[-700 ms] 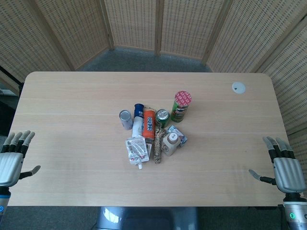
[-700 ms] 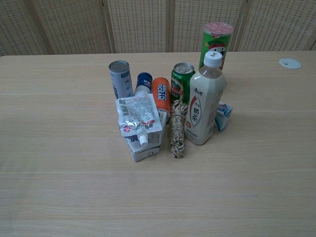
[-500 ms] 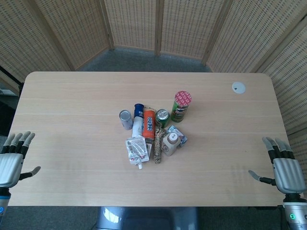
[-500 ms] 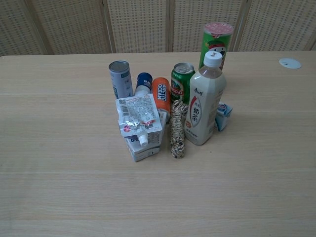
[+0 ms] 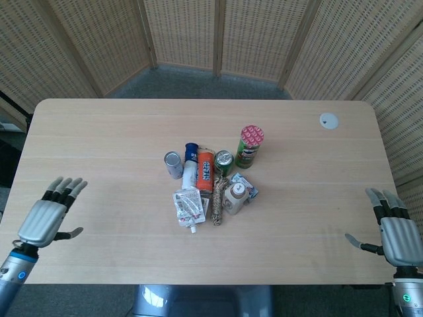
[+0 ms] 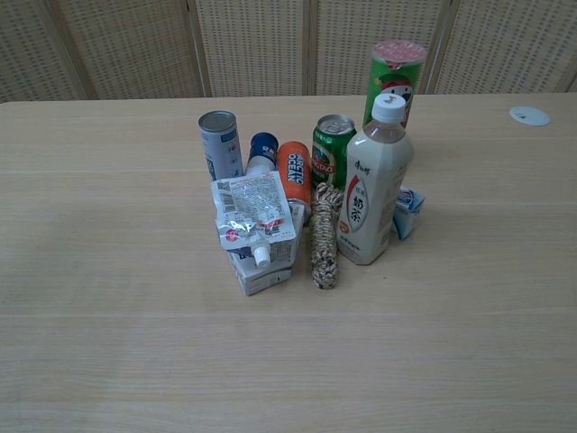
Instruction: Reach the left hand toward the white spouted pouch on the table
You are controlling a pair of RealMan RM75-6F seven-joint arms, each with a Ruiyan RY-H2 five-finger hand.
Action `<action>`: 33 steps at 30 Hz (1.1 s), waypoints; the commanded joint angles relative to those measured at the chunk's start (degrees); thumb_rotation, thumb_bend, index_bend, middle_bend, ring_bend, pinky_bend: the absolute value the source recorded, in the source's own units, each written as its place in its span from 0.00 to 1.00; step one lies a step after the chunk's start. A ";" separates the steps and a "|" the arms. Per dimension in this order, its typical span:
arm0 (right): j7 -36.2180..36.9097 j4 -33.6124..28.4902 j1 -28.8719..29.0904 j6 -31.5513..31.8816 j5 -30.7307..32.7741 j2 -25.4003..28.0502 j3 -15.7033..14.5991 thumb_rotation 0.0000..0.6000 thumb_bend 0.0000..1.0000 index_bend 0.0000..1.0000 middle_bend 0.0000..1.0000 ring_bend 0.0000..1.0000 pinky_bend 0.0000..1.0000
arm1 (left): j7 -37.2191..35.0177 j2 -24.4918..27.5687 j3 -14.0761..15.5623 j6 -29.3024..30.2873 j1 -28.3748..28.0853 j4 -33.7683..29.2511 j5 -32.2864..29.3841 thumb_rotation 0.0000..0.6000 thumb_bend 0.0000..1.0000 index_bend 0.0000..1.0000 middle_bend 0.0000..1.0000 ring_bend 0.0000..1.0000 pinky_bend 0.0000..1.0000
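Observation:
The white spouted pouch (image 5: 188,207) (image 6: 253,215) lies in the middle of the table, on top of a small carton, its spout toward the near edge. My left hand (image 5: 47,212) hovers over the table's near left part, far left of the pouch, palm down with fingers spread and holding nothing. My right hand (image 5: 395,231) stays over the near right corner, fingers spread and empty. Neither hand appears in the chest view.
Crowded around the pouch are a grey can (image 5: 173,164), a blue-capped bottle (image 5: 191,162), an orange can (image 5: 205,170), a green can (image 5: 223,162), a tall chips tube (image 5: 249,146), a milk tea bottle (image 6: 374,183) and a coiled rope (image 6: 324,236). A white disc (image 5: 328,120) lies far right.
My left hand has moved right and forward, from off the table's left edge to above its near left part. The right hand has barely shifted. The objects are unmoved.

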 commanded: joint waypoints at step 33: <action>6.45 -0.24 -1.08 1.07 2.03 2.78 1.51 0.74 0.00 0.00 0.00 0.00 0.00 | 23.95 -14.39 -6.92 -30.64 -28.62 -0.22 -2.50 1.00 0.00 0.00 0.00 0.00 0.00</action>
